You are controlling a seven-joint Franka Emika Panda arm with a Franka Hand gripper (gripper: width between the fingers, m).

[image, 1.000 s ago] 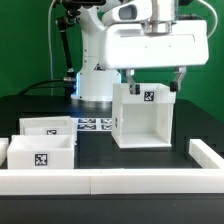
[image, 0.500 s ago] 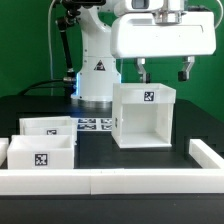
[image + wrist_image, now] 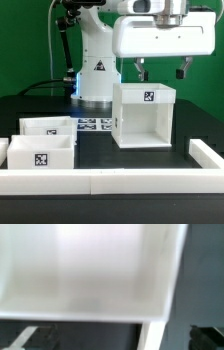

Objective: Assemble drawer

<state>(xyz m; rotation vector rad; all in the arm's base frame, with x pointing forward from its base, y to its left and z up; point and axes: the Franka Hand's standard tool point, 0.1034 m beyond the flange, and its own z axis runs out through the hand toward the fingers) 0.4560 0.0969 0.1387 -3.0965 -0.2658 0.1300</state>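
Observation:
The drawer's large white boxy housing [image 3: 145, 115] stands upright on the black table with its open side facing the front and a tag on top. My gripper [image 3: 162, 72] hangs just above it, open and empty, with one finger to each side of the housing's right wall. Two small open-top white trays [image 3: 48, 128] [image 3: 40, 155] with tags sit at the exterior view's left. In the wrist view the housing's white surface [image 3: 90, 269] fills most of the picture, blurred, and a dark fingertip [image 3: 206, 334] shows beside its edge.
The low white border wall [image 3: 110, 181] runs along the front and up the right side [image 3: 206, 152]. The marker board [image 3: 93, 125] lies flat between the trays and the housing. The robot base [image 3: 97, 75] stands behind.
The gripper has risen from around the housing's top to just above it, with the fingers apart. The housing and trays have not moved.

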